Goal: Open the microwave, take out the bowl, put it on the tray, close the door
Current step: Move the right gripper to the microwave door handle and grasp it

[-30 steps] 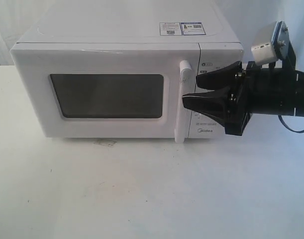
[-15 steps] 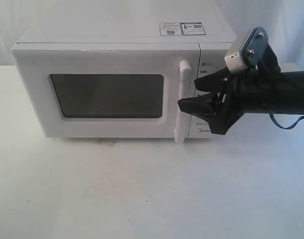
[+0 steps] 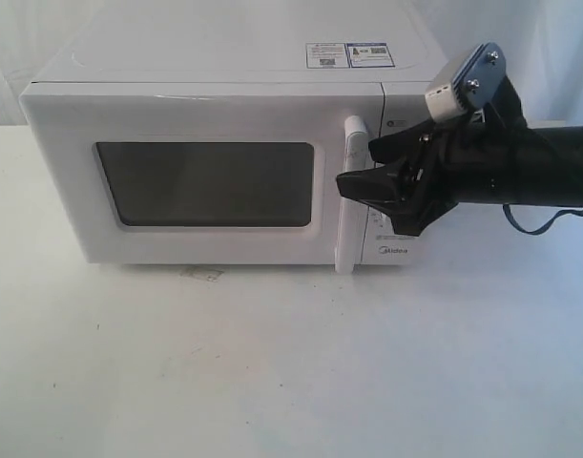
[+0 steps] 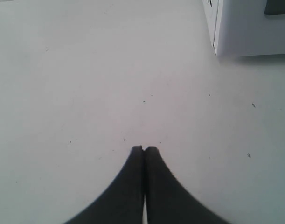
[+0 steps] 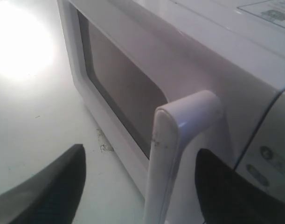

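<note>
- The right end effector (image 3: 356, 164) is released, its two black tapered fingers spread wide. One is on each side of the upper part of the handle (image 3: 348, 196); neither has closed on it.
- In the right wrist view the handle (image 5: 179, 140) stands between the fingers with a gap on both sides, so nothing is gripped.
- The left end effector (image 4: 144, 149) is clenched on nothing, its tips pressed together above bare counter (image 4: 86, 70).
- The handle is a tall white bar of glossy plastic with a rounded top. It stands off the door (image 3: 205, 114) just beside the control panel.
- Risk: the hard fingers may skid on that slick, curved bar if they close off-centre or too near its top.
- Risk: the finger on the panel side has little room and could jam against the panel as it closes.
- Risk: a straight pull against the latch may drag the whole microwave (image 3: 224, 57) across the smooth white counter (image 3: 272, 363). The door probably hinges at the far left, so the pull should follow an arc.
- The microwave is a boxy white shell with a dark matte window (image 3: 205, 183) and small stickers (image 3: 348, 54) on top.
- The door is shut. The bowl is not visible, and the window is too dark to show whether it is inside. The tray is not in view.
</note>
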Available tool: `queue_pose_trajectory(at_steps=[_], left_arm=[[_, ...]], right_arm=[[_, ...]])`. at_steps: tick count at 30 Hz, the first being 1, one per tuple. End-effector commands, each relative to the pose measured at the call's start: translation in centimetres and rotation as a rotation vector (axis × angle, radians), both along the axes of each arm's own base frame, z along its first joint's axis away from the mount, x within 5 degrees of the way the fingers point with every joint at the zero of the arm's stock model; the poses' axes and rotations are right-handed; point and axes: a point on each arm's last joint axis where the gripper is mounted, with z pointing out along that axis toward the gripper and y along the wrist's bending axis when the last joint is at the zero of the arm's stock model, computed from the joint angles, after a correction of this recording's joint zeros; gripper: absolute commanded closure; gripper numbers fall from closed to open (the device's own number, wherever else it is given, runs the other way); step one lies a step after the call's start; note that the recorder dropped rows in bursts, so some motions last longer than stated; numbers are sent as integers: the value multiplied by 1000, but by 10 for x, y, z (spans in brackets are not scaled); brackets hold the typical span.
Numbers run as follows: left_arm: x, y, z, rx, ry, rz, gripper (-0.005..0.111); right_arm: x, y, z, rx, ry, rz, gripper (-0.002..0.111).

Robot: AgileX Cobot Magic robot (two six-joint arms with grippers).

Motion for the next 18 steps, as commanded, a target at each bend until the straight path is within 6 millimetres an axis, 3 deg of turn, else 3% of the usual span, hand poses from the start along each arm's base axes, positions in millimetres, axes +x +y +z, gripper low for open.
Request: queue_pose_trajectory(at_steps=[1,9,18], left_arm=[[0,0,-1,-7,-3,2,107],[0,0,-1,-7,-3,2,107],[0,0,-1,-7,-3,2,107]], right_arm=[[6,1,-2,26,-6,13,46],[13,3,-2,76,-3,20,46],[20,6,-15,123,41,52,46]])
